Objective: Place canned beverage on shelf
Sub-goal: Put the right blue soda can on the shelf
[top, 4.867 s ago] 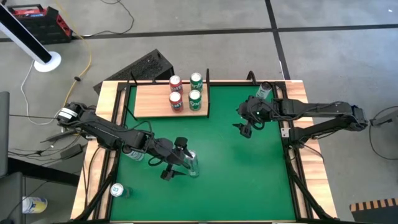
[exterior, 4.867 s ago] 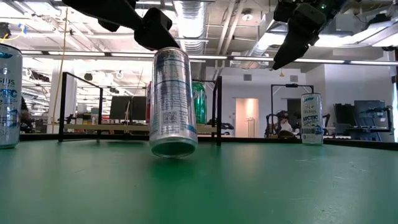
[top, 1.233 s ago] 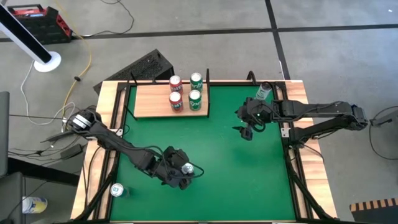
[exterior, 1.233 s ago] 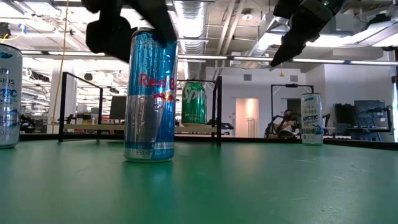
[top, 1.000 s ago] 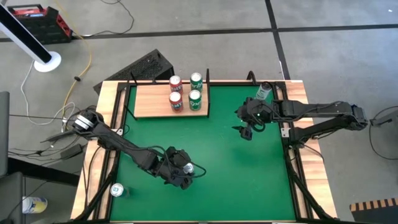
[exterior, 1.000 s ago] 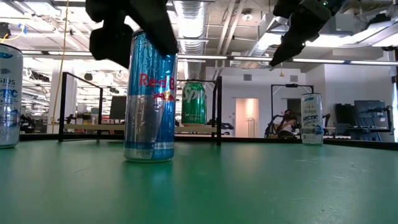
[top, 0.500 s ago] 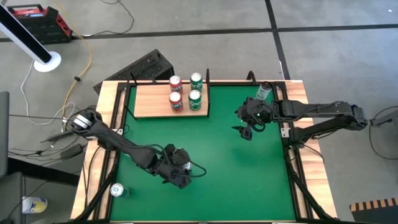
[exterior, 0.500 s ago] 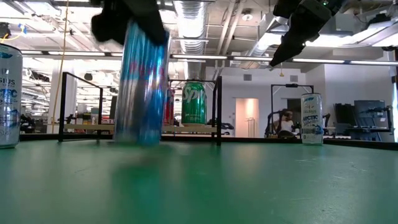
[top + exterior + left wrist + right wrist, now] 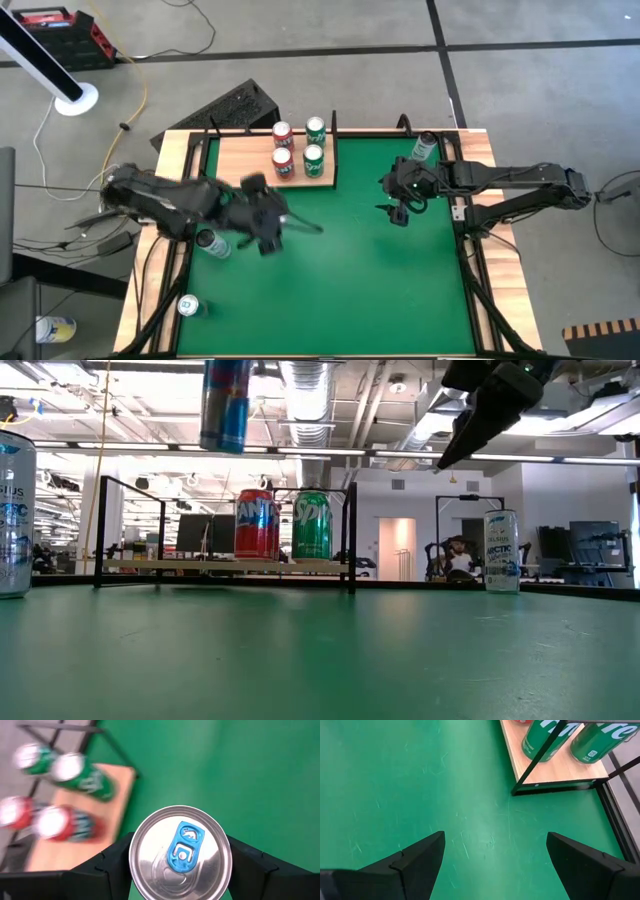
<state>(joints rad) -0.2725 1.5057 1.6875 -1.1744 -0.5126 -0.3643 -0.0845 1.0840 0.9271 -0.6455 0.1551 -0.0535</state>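
Clamped between the left gripper's fingers (image 9: 180, 870), a blue canned beverage (image 9: 180, 853) hangs above the green counter (image 9: 370, 270), near the shelf (image 9: 240, 162); the right gripper's fingers (image 9: 492, 865) spread wide, empty.

White fan base (image 9: 76, 98), red-and-black case (image 9: 62, 38), and cables on grey floor.

The left gripper (image 9: 262, 222) is a dark blur from above. In the low view, the blue can (image 9: 225, 405) is cut off by the top edge. The 4 shelf cans (image 9: 60, 795) look blurry.
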